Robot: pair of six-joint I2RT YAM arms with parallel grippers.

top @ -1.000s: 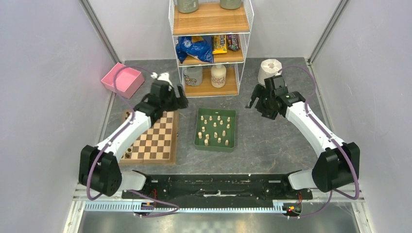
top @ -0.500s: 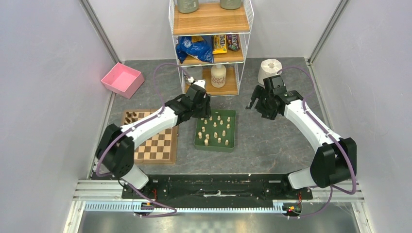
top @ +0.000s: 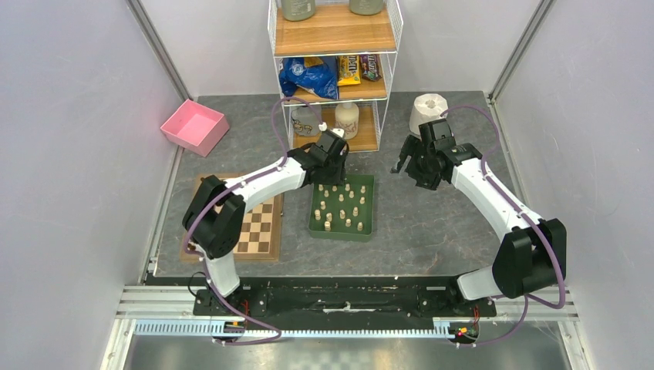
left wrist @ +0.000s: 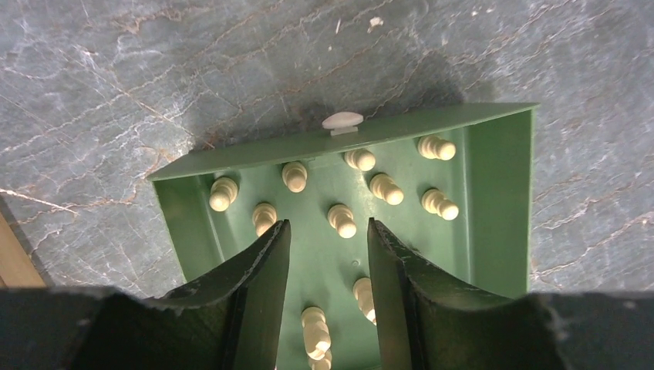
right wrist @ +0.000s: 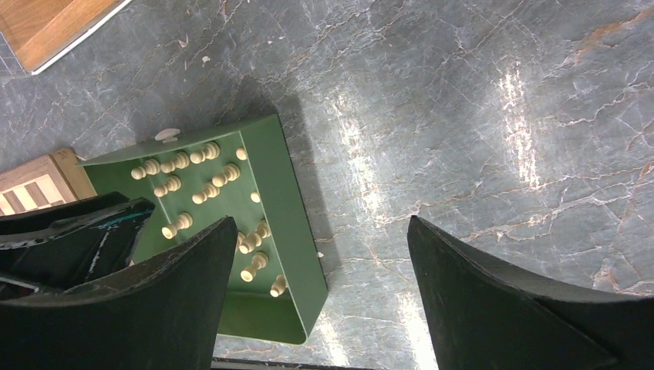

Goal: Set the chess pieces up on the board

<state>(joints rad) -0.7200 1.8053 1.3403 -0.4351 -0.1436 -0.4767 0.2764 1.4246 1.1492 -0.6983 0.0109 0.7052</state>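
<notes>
I see my left gripper (left wrist: 327,231) open above the green rectangular tray (left wrist: 501,193), a pale cream wooden pawn (left wrist: 342,220) framed between its tips.

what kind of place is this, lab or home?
Probably a robot lab test cell: plain white enclosure walls, an aluminium mounting rail at the near edge, and a wire shelf of snacks.

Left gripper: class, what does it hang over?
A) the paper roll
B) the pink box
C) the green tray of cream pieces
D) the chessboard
C: in the left wrist view the left gripper is open directly above the green tray, with cream pieces standing below it.
</notes>
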